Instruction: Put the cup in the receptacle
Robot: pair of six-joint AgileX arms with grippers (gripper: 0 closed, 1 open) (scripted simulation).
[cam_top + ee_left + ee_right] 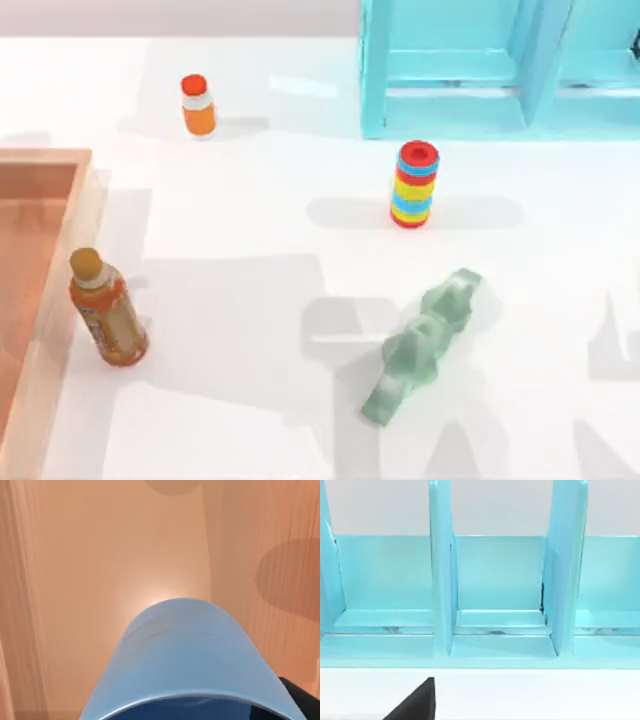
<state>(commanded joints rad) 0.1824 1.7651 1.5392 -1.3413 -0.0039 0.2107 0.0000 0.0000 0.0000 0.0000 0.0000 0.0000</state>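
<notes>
At the left edge of the top view lies the receptacle (40, 165), orange-brown and low-walled. The left wrist view shows the cup (185, 655) close under that camera, over the receptacle's floor (100, 555); the left claw seems to carry it, though I cannot tell its grip. Best to lower it upright, clear of the walls, then let go. Rightward stand an orange bottle (108, 310) whose label I cannot read, the ring stack (415, 184) and the turquoise shelf (480, 70), which the right wrist faces.

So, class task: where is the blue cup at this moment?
In the left wrist view the cup hangs close under the camera above the orange-brown floor of the receptacle; in the top view that receptacle sits at the table's left edge, beside an orange bottle.
</notes>
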